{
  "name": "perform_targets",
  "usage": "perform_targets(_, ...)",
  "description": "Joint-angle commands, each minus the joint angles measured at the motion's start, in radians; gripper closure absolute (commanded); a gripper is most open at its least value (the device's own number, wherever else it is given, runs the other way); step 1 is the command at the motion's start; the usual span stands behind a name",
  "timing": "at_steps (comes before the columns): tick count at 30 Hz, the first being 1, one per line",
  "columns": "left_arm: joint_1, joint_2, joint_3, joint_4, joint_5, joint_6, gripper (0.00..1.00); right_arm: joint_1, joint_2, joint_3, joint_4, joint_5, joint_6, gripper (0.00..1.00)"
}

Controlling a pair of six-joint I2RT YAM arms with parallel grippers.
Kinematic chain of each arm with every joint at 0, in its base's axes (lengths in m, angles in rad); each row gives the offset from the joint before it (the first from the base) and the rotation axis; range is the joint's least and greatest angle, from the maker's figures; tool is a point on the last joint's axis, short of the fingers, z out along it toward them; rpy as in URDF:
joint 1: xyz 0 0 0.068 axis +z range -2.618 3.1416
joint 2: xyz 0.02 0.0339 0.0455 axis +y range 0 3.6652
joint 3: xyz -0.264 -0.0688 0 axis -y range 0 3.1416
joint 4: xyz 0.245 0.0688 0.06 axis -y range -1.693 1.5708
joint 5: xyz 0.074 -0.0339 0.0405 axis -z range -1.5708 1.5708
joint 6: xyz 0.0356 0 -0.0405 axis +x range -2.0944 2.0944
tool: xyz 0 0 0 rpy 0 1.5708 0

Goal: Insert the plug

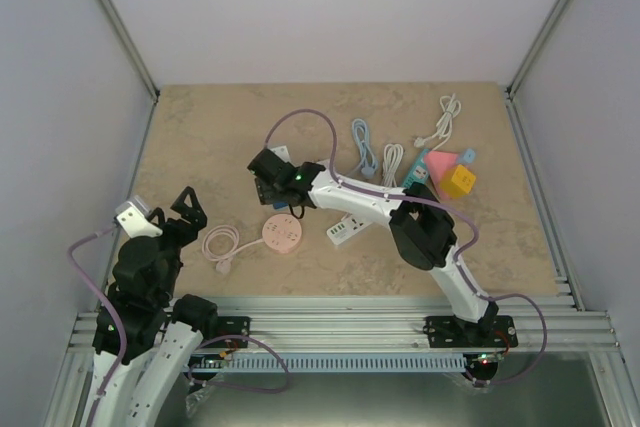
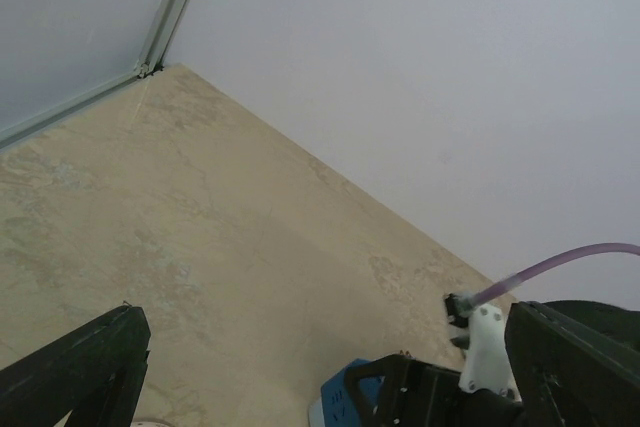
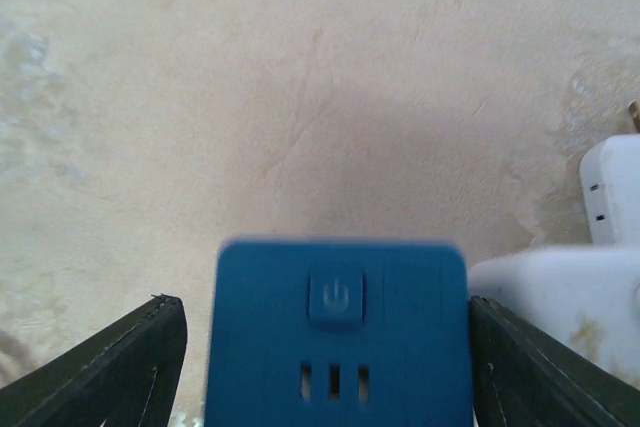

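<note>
A blue socket cube [image 3: 335, 327] with a power button and slots lies on the table between the fingers of my right gripper [image 3: 325, 347]. The jaws stand open around it: a gap shows at the left finger [image 3: 120, 367], while the right finger [image 3: 540, 367] is close against the cube's side. From above, the right gripper [image 1: 272, 192] covers most of the cube [image 1: 278, 205]. A pink plug [image 1: 222, 266] on a coiled pink cord lies beside a round pink socket [image 1: 282, 232]. My left gripper [image 1: 165, 209] hangs open and empty at the left, seen also in the left wrist view [image 2: 325, 312].
A white plastic piece [image 3: 570, 297] touches the cube's right side. A white power strip [image 1: 345, 232] lies under the right arm. Blue and white cables [image 1: 363, 147] and pink, teal and yellow cubes [image 1: 455, 179] sit at the back right. Walls enclose three sides.
</note>
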Motion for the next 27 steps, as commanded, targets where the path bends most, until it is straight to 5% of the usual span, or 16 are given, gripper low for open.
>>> perform_targets(1, 0.001, 0.007, -0.003, 0.001, -0.017, 0.002, 0.01, -0.006, -0.095, 0.0, 0.03, 0.018, 0.011, 0.24)
perform_targets(8, 0.001, 0.006, -0.004, -0.001, -0.021, -0.001, 0.01, -0.006, -0.131, -0.014, 0.013, -0.014, -0.007, 0.17)
perform_targets(13, 0.001, 0.008, -0.003, 0.001, -0.015, 0.001, 0.01, -0.029, -0.233, -0.091, 0.045, 0.02, -0.037, 0.23)
perform_targets(21, 0.001, 0.038, -0.002, 0.006, -0.006, 0.008, 0.01, -0.22, -0.38, -0.31, 0.049, -0.051, -0.072, 0.35)
perform_targets(27, 0.001, 0.045, -0.002, 0.002, -0.015, 0.005, 0.01, -0.344, -0.344, -0.362, 0.03, -0.168, -0.185, 0.33)
